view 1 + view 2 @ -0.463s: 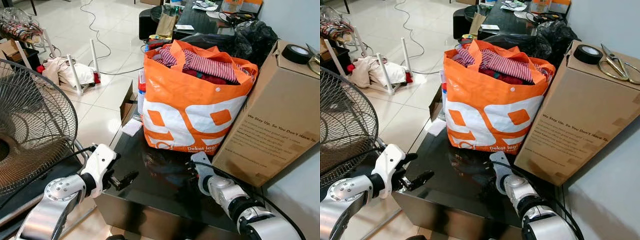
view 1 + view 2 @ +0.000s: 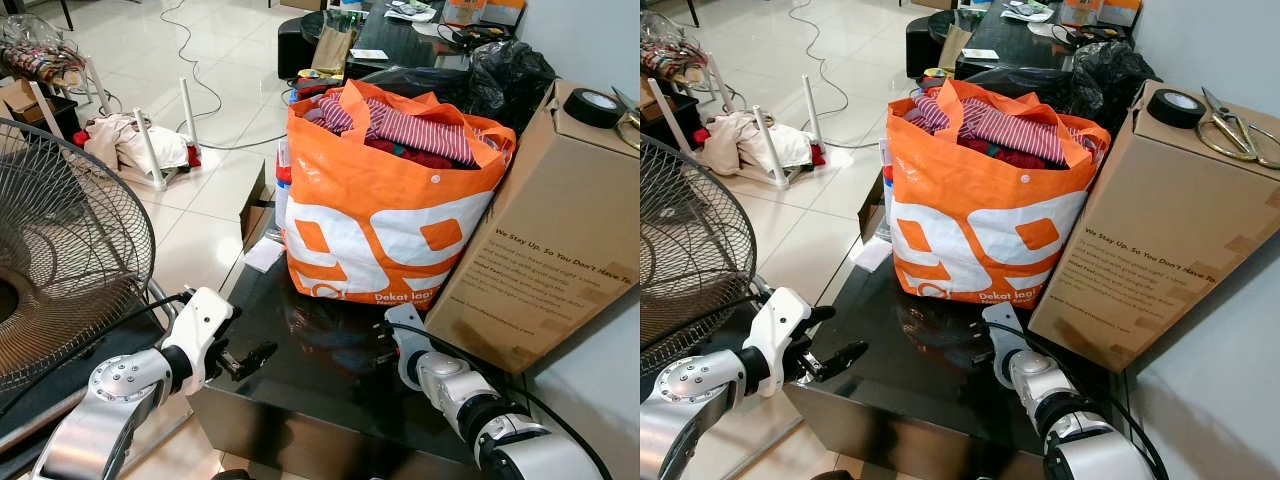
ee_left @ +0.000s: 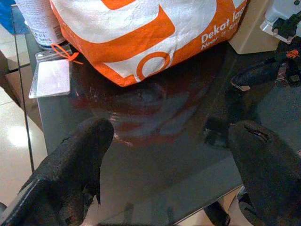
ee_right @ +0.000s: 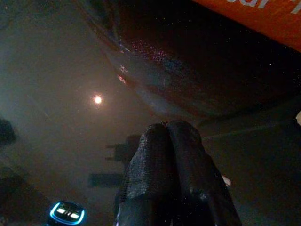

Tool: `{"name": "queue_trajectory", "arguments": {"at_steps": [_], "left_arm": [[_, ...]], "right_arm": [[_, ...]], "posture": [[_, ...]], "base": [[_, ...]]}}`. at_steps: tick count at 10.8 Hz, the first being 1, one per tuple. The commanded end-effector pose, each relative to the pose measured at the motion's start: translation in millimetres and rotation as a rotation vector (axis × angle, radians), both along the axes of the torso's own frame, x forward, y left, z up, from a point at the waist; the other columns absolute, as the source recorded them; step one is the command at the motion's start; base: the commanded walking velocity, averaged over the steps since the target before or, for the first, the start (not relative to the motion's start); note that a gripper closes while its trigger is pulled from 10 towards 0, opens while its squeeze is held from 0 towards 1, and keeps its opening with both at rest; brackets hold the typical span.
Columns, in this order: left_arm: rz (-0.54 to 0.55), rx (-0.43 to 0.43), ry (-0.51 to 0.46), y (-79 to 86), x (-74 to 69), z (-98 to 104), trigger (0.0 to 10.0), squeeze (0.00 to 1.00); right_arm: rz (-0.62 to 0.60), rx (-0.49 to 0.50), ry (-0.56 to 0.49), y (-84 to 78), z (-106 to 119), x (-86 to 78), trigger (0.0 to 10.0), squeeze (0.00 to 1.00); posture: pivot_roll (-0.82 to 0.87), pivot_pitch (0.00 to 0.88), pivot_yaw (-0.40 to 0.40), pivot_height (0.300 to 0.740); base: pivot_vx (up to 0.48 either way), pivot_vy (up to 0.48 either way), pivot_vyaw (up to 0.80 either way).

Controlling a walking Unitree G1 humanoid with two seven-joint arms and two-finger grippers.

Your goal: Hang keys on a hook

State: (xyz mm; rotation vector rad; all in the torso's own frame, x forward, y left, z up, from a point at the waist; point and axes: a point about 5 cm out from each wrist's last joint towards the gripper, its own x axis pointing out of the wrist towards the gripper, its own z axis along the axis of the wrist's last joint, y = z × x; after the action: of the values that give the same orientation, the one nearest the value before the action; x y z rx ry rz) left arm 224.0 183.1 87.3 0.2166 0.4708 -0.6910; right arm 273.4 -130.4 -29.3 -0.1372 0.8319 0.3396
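My left gripper hovers open at the left front corner of the glossy black table; in the left wrist view its fingers stand wide apart over the dark tabletop. My right gripper hovers over the table, close to the base of the orange and white bag stuffed with clothes. In the right wrist view its fingertips are pressed together with nothing showing between them. From the left wrist view the right gripper has a small orange bit beside it.
A cardboard box leans at the right, with a tape roll and scissors on top. A standing fan is close on the left. A card on an orange cord lies by a white can.
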Motion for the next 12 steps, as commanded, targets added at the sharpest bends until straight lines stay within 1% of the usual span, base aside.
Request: {"name": "queue_trajectory", "arguments": {"at_steps": [1, 4, 6, 7, 9, 10, 11, 12], "left_arm": [[-0.009, 0.004, -0.009, -1.2, 2.6, 3.1, 10.0, 0.42], [-0.012, 0.001, -0.011, -2.3, 4.4, 2.8, 10.0, 0.42], [-0.012, -0.001, -0.014, -1.8, 4.5, 3.5, 10.0, 0.42], [-0.014, 0.000, -0.012, -1.3, 4.7, 2.8, 10.0, 0.42], [-0.019, -0.001, -0.011, -2.6, 6.2, 2.2, 10.0, 0.42], [-0.022, -0.001, -0.011, -2.7, 7.1, 2.6, 10.0, 0.42], [-0.025, -0.001, -0.013, -2.7, 8.5, 3.1, 10.0, 0.42], [-0.026, 0.000, -0.012, -3.0, 8.1, 2.6, 10.0, 0.42]], "right_arm": [[-0.011, -0.010, -0.004, -3.5, 0.9, 1.6, 0.0, 0.00], [-0.020, -0.018, -0.010, -6.7, 0.5, 1.2, 0.0, 0.00], [0.050, 0.037, -0.018, -13.6, 6.2, 4.7, 0.0, 0.00], [0.132, 0.065, 0.010, -21.5, 6.1, 0.9, 0.0, 0.00], [0.153, 0.065, 0.012, -26.8, 6.5, -0.2, 0.0, 0.00], [0.161, 0.081, 0.018, -25.4, 6.3, -0.9, 0.0, 0.00], [0.212, 0.109, 0.043, -19.9, 4.8, -4.7, 0.0, 0.00], [0.244, 0.093, 0.060, -18.7, 1.4, -9.2, 0.0, 0.00]], "posture": [[0.13, 0.000, -0.086, 0.740], [0.13, 0.000, -0.088, 0.740], [0.13, 0.000, -0.088, 0.740], [0.12, 0.000, -0.083, 0.740], [0.11, 0.000, -0.079, 0.740], [0.11, 0.000, -0.076, 0.740], [0.11, 0.000, -0.076, 0.740], [0.11, 0.000, -0.076, 0.740]], "base": [[0.000, 0.000, 0.00], [0.000, 0.000, 0.00], [0.000, 0.000, 0.00], [0.000, 0.000, 0.00], [0.000, 0.000, 0.00], [0.000, 0.000, 0.00], [0.000, 0.000, 0.00], [0.000, 0.000, 0.00]]}}
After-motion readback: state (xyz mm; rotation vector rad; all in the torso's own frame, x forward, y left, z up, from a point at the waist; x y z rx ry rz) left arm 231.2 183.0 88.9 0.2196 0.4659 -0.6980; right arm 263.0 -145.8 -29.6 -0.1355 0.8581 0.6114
